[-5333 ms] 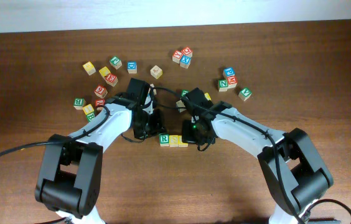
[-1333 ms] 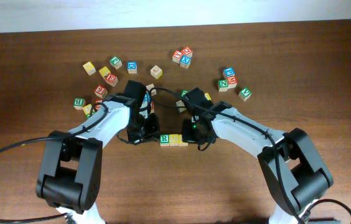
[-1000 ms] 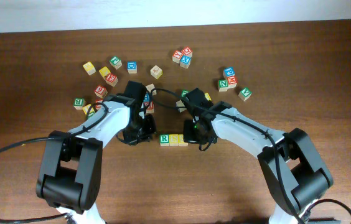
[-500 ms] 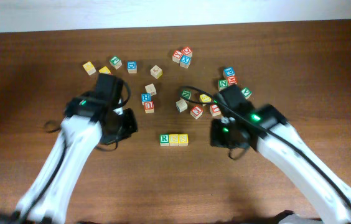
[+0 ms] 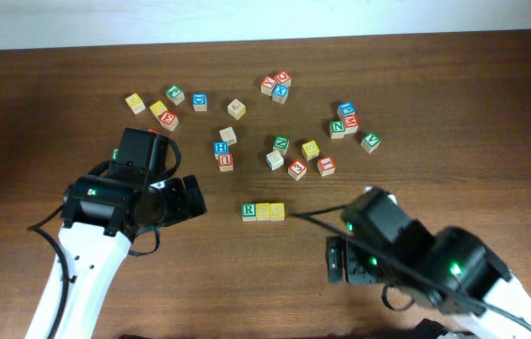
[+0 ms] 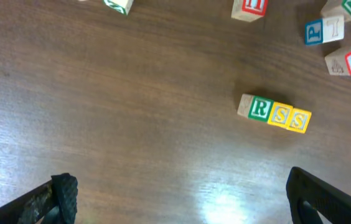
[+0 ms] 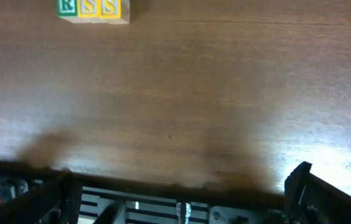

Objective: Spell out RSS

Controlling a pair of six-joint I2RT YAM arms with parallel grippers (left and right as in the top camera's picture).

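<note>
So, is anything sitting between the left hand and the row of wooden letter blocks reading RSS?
Nothing visible. Only bare wooden table lies between the open left hand and the row of wooden letter blocks reading RSS.

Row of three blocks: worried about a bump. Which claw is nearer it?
Left. The left claw is off the R end of the row, nearly level; the right claw is farther, diagonally below the other end.

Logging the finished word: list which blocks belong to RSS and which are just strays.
Belong to the job:
R block
first S block
second S block

Just lying about:
red 3 block
blue P block
other scattered blocks
</note>
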